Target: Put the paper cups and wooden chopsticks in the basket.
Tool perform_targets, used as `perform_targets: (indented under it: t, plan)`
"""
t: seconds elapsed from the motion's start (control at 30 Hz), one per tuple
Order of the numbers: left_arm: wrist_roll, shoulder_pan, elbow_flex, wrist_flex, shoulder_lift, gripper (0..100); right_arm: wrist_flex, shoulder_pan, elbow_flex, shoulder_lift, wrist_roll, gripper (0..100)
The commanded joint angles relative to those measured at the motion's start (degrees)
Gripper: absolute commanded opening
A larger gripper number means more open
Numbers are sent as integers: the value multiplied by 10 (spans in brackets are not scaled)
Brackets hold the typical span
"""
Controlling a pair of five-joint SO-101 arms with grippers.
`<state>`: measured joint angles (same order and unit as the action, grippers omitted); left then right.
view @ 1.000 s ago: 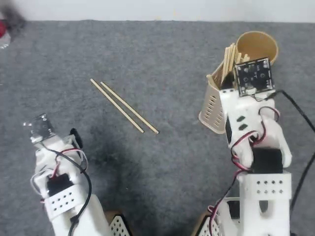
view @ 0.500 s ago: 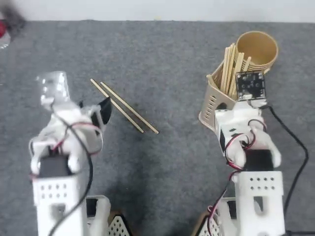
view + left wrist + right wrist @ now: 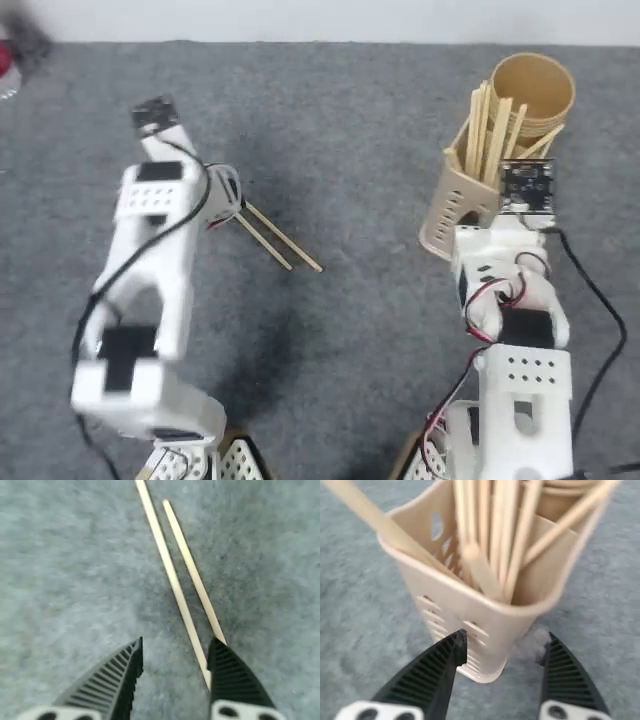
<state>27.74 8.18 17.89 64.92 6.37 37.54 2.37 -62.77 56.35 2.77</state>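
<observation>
Two chopsticks point(image 3: 172, 577) lie loose, side by side on the grey counter point(image 3: 350, 120), well apart from the basket point(image 3: 450, 215), which already holds the paper cups point(image 3: 533, 88). So the step in hand looks like picking them up. The left arm stretches out over them, its end effector point(image 3: 176, 644) spread open, the stick ends beside one finger rather than between both. I'd say it must shift sideways, lower, then close. The right end effector point(image 3: 506, 635) hangs open, straddling the basket's foot.

No text, numbers or labels can be read on the basket point(image 3: 447, 222), paper cups point(image 3: 535, 88) or surface point(image 3: 350, 130). The right arm's dark board point(image 3: 527, 187) may carry markings, too small to tell.
</observation>
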Motion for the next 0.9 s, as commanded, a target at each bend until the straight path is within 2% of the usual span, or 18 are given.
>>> perform_targets:
  t: [0.0,0.13,0.33,0.6,0.77,0.87]
  plan:
    - [37,-26,-131,46,130,180,-20,29,6,13,-7,224]
    - [72,-28,-243,84,212,181,-20,25,6,13,-7,224]
    - [72,-25,-356,135,301,181,-10,22,4,48,-7,224]
    - [72,-25,-419,135,364,182,130,-50,4,286,-2,223]
    - [72,-26,-422,149,369,181,188,-57,2,459,40,223]
    - [72,-26,-426,171,384,175,198,-57,6,477,46,223]
